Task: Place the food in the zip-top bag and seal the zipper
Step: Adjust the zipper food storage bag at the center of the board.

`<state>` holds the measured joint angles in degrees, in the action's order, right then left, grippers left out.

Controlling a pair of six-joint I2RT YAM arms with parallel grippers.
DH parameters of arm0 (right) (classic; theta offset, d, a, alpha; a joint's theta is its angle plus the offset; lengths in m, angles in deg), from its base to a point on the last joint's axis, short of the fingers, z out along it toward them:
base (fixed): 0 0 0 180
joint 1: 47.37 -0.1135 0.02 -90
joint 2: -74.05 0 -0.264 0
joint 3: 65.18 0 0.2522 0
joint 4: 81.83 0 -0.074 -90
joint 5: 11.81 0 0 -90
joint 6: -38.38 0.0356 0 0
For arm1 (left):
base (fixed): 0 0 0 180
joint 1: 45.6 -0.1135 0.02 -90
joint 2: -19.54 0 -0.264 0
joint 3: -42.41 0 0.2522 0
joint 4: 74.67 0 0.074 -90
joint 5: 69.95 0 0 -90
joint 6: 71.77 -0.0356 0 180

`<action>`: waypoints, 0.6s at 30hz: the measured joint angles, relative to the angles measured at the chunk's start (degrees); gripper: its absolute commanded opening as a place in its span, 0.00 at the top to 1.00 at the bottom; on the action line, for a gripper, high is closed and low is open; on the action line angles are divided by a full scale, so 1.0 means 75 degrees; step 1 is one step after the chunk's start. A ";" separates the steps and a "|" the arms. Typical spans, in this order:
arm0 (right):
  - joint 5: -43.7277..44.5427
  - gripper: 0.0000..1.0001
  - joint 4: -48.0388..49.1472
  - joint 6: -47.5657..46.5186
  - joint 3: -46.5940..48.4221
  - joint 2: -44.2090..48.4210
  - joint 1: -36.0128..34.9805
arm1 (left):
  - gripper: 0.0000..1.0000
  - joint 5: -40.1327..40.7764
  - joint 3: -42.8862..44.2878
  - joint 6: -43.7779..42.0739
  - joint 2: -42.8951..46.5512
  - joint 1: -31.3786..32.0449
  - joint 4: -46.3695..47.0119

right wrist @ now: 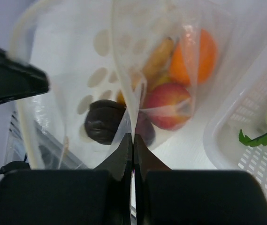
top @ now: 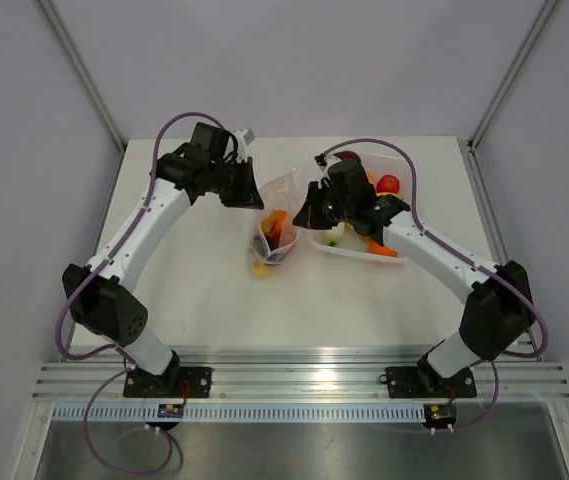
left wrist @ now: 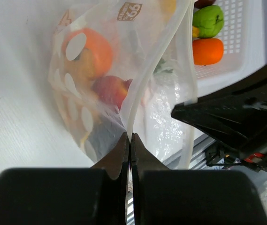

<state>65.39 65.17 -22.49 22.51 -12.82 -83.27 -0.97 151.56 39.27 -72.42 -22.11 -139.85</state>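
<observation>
The zip-top bag (top: 276,228) hangs between my two grippers above the table's middle, its mouth edge up. Inside it I see an orange (left wrist: 87,51), a red piece (left wrist: 112,90), a dark purple piece (right wrist: 104,121) and a banana (right wrist: 157,57). My left gripper (top: 251,193) is shut on the bag's mouth edge at its left end (left wrist: 129,135). My right gripper (top: 307,213) is shut on the same edge at its right end (right wrist: 133,135). The zipper (left wrist: 156,70) runs as a pale strip between them. One yellow piece (top: 261,267) lies inside the bag at its lower end.
A white perforated tray (top: 396,258) stands right of the bag and holds a red piece (top: 389,184), an orange piece (left wrist: 208,50) and a green piece (left wrist: 208,21). The right arm reaches over the tray. Grey walls close the table's back and sides.
</observation>
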 measured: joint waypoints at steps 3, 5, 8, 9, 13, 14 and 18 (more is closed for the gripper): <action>0.0044 1.00 -0.0181 -0.0038 -0.0003 -0.0495 0.0000 | 1.00 0.0122 -0.0160 -0.0041 0.0000 -0.0015 -0.0055; 0.0047 1.00 -0.0402 -0.0073 0.0000 -0.0612 0.0000 | 1.00 0.0181 -0.0160 -0.0050 0.0003 -0.0029 -0.0160; 0.0038 1.00 -0.0717 -0.0189 0.0326 -0.0586 0.0000 | 1.00 0.0216 0.0076 -0.0073 0.0015 -0.0035 -0.0425; 0.0035 1.00 -0.0755 -0.0236 0.0490 -0.0542 0.0000 | 1.00 0.0213 0.0201 -0.0076 0.0032 -0.0035 -0.0466; 0.0020 1.00 -0.0702 -0.0344 0.0848 -0.0073 0.0000 | 1.00 0.0213 0.0635 -0.0073 0.0315 -0.0035 -0.0460; 0.0023 1.00 -0.0653 -0.0353 0.0854 0.0058 0.0000 | 1.00 0.0216 0.0624 -0.0073 0.0434 -0.0035 -0.0414; 0.0006 1.00 -0.0160 -0.0338 0.0583 0.0052 0.0000 | 1.00 0.0210 -0.0192 -0.0009 0.0746 -0.0035 0.0306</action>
<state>65.44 63.96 -25.03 26.88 -12.43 -83.27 0.61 150.12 39.20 -66.83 -22.38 -137.55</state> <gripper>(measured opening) 0.012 0.007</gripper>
